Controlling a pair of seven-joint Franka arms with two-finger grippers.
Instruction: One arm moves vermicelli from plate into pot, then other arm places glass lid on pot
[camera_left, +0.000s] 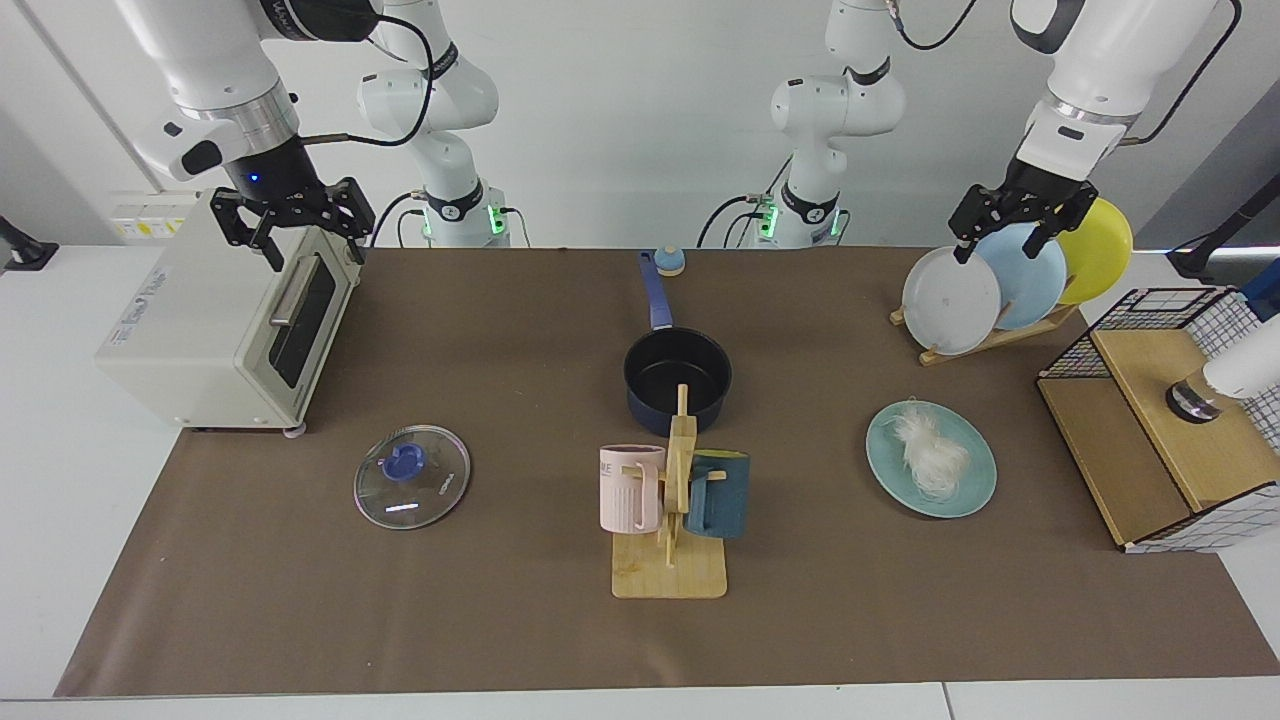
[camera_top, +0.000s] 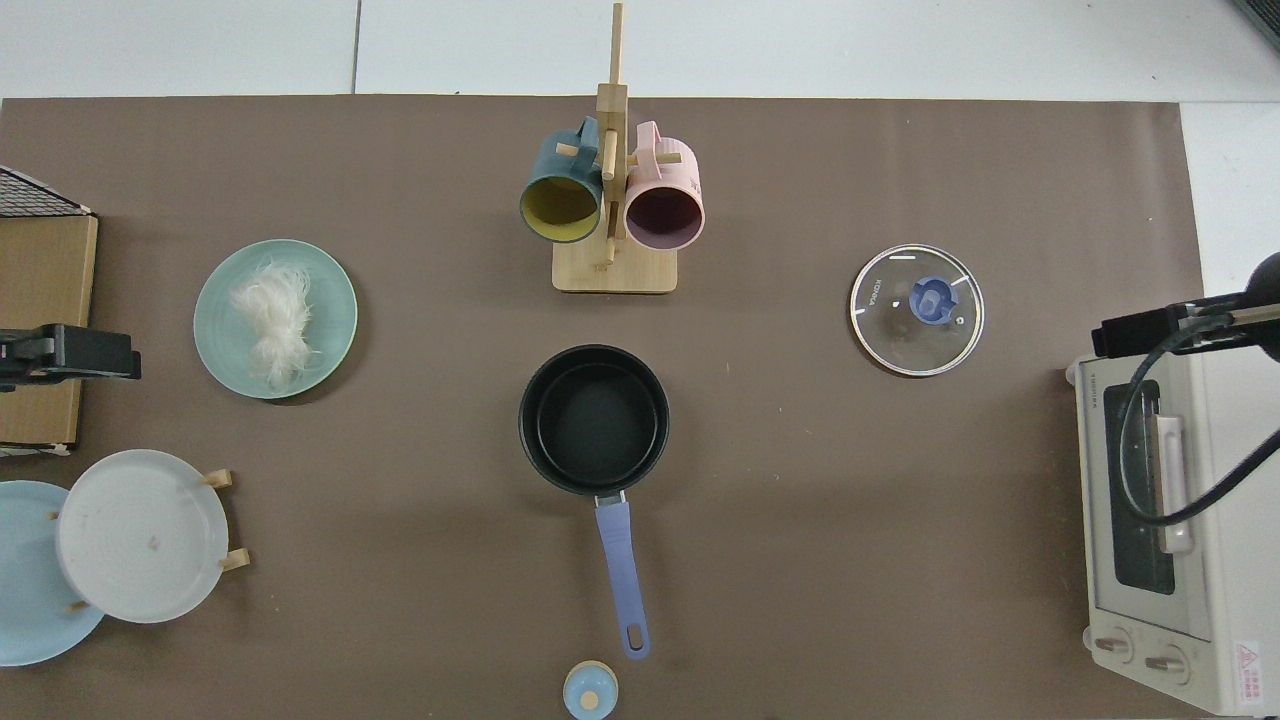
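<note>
The left gripper (camera_left: 1010, 238) hangs open and empty above the plate rack. Below it and nearer the camera, the vermicelli (camera_left: 930, 455) lies on the teal plate (camera_left: 975, 492). Best to pinch the tangle's middle — deep — then carry it to the pot (camera_left: 677, 378). The right gripper (camera_left: 312, 238) waits open over the toaster oven (camera_left: 225, 320), the glass lid (camera_left: 412, 476) below it.

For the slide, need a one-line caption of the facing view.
Both arms raised before start: vermicelli on teal plate, empty pot centre, glass lid lying on the mat.

Bright, even light; soft shadows, sharp focus.
</note>
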